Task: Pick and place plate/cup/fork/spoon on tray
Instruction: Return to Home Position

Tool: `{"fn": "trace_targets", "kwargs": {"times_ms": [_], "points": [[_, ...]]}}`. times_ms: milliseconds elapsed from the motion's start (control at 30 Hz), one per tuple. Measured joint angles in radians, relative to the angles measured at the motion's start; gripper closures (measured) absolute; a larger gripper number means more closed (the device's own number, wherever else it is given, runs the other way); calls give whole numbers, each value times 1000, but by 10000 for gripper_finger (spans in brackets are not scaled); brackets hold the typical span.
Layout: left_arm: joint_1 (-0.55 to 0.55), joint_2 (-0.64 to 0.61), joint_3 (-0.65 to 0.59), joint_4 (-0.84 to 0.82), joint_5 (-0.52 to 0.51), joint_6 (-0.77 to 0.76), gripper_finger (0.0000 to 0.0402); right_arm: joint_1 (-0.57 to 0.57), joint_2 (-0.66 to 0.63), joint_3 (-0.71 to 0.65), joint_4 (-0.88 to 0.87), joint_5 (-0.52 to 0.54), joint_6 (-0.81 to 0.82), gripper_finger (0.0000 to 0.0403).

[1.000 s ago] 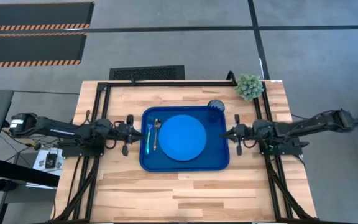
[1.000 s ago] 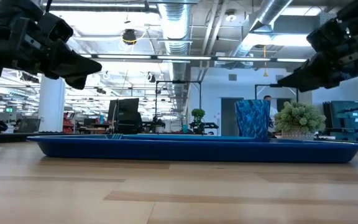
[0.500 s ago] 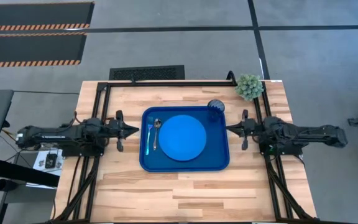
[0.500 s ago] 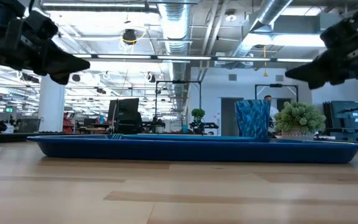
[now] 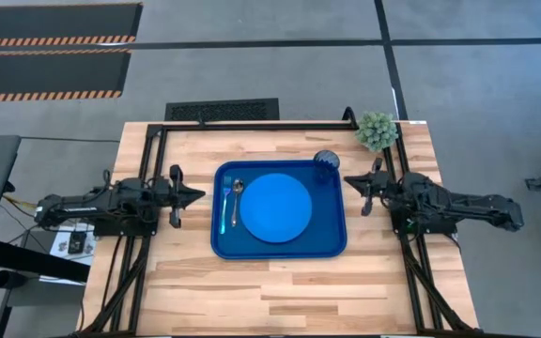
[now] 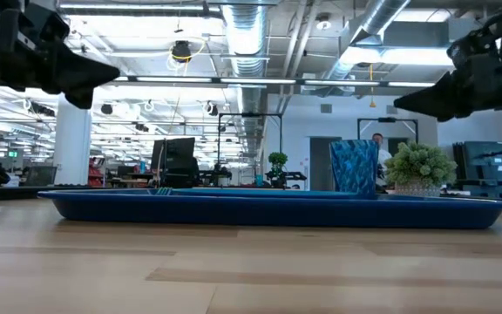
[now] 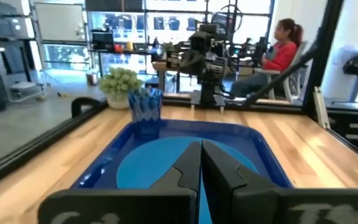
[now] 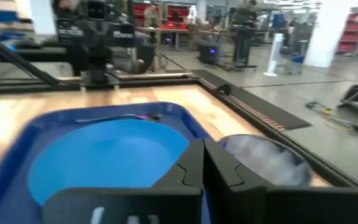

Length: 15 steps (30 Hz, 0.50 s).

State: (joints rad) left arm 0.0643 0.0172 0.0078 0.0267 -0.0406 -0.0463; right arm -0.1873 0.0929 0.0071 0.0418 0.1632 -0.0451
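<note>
The dark-blue tray (image 5: 336, 240) lies at the table's middle. On it rest the bright-blue plate (image 5: 279, 207), the silver spoon (image 5: 237, 199) and the teal fork (image 5: 224, 208) at its left side, and the dark-blue cup (image 5: 326, 163) upright in its far right corner. My left gripper (image 5: 201, 194) is shut and empty, level, left of the tray. My right gripper (image 5: 347, 181) is shut and empty, level, right of the tray near the cup. The cup also shows in the left wrist view (image 7: 146, 112) and the right wrist view (image 8: 263, 159).
A small green potted plant (image 5: 377, 130) stands at the table's far right corner. A black metal frame (image 5: 252, 126) runs along the table's far edge and both sides. Bare wood (image 5: 280, 291) lies between the tray and the near edge. A person in red (image 7: 277, 46) sits beyond the table.
Both arms have drawn back from the tray, the left toward the table's left edge and the right toward its right edge, and have risen slightly in the low view. The right gripper has also shifted a little toward the far edge. The things on the tray have stayed still.
</note>
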Motion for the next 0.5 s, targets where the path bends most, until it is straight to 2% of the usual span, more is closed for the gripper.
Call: {"fn": "trace_targets", "kwargs": {"times_ms": [167,500], "points": [[0,21,0,4,28,-9,402,-25,-2,0,1,-4,-5,356],[0,28,-1,4,29,-47,401,-25,-1,-1,0,-5,-8,352]]}}
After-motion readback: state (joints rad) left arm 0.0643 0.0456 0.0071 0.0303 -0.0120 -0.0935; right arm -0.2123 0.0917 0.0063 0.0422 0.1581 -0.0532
